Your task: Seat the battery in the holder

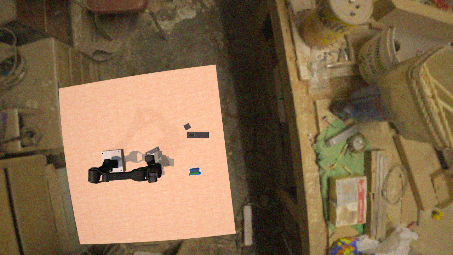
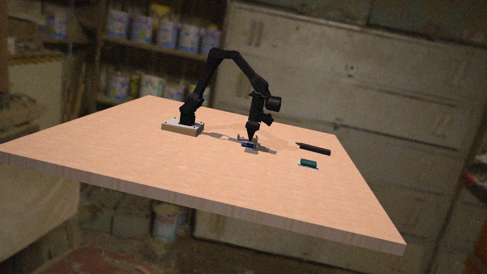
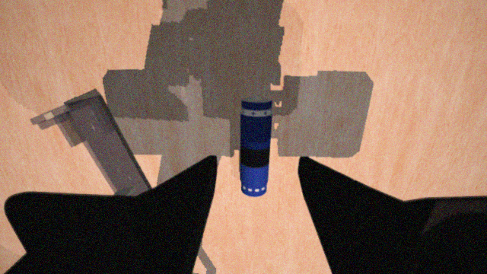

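Fingers half apart, holding nothing, poised above the surface (image 3: 418, 114). Battery (image 3: 256, 146) lying flat between the tips and running ahead of them, untouched, plain only from the wrist. Holder (image 3: 104, 144) off beside, empty; from the exterior (image 2: 247, 137) just behind the fingers.

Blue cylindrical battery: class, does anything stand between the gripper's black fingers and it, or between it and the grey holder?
Nothing visible does. The blue cylindrical battery lies on the bare table between the open gripper's black fingers, untouched. The grey holder lies apart to its left, with only table between them.
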You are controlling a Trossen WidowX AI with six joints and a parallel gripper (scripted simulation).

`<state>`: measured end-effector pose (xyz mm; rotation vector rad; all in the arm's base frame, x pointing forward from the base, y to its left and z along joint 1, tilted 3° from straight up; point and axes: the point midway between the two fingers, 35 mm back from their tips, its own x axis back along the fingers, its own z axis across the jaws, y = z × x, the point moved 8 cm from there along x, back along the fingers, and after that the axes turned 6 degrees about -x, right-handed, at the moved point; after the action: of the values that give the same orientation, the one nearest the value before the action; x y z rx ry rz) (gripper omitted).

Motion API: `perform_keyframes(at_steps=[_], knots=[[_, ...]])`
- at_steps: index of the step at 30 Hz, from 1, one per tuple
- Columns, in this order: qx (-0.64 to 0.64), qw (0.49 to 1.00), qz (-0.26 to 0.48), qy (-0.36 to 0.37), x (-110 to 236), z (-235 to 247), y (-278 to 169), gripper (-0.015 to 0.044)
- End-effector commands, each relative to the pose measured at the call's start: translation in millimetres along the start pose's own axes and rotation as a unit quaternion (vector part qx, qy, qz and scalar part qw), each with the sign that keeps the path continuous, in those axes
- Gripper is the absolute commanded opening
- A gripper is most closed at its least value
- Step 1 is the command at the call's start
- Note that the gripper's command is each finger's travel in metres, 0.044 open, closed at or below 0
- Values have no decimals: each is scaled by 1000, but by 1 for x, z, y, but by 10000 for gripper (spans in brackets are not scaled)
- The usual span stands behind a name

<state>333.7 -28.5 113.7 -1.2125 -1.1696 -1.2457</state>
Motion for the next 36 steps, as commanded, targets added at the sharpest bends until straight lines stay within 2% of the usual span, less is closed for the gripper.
perform_keyframes(at_steps=[1,19,24,29,36], knots=[[-3,1000,8,-3,-11,0,-2,224],[0,1000,6,-2,-38,0,-3,224],[0,1000,6,-2,-38,0,-3,93],[0,1000,6,-2,-38,0,-3,62],[-14,1000,-11,-4,-34,2,-2,62]])
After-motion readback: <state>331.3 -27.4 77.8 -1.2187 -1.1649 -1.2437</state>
